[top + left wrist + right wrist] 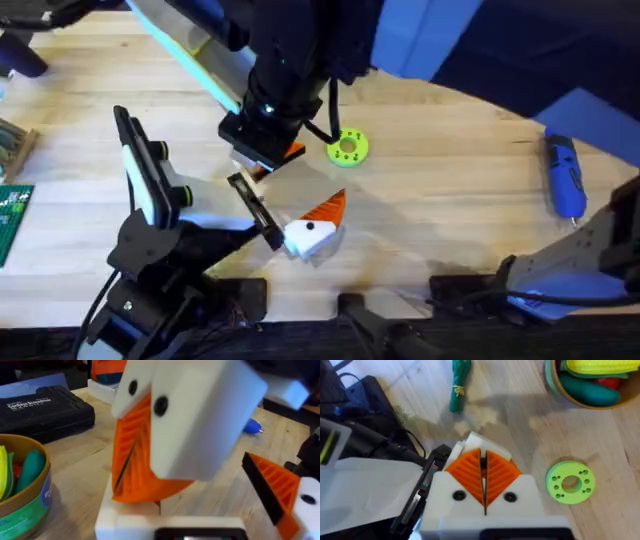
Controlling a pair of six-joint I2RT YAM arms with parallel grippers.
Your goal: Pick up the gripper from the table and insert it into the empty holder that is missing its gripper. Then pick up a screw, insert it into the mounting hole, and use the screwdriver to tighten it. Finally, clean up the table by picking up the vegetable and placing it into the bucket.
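Nearest me, the left arm rises from its base at the near left, folds at the elbow and reaches right along the worktop (440, 215). Its left claw (312, 228) sits low near the middle, with its fingers spread wide apart. One finger is a white wedge block with a small dark hole, the holder (305, 238). A bright orange ribbed wedge (327, 208) lies against its far side. I cannot tell whether that wedge is seated in it.

Just beyond, the right arm hangs down steeply from high over the middle, large and dark. The right claw (483, 477) points at the worktop with its two orange ribbed pads (467, 472) pressed flat together. I cannot tell whether anything is pinched between them.

Just right of it lies a lime-green disc (570, 482). The blue screwdriver (563, 175) lies well off to the right.

Farther still, the vegetable (457, 385), dark green and oblong, lies on bare wood. Near it stands the tan-rimmed bucket (555, 387), with toy food inside.
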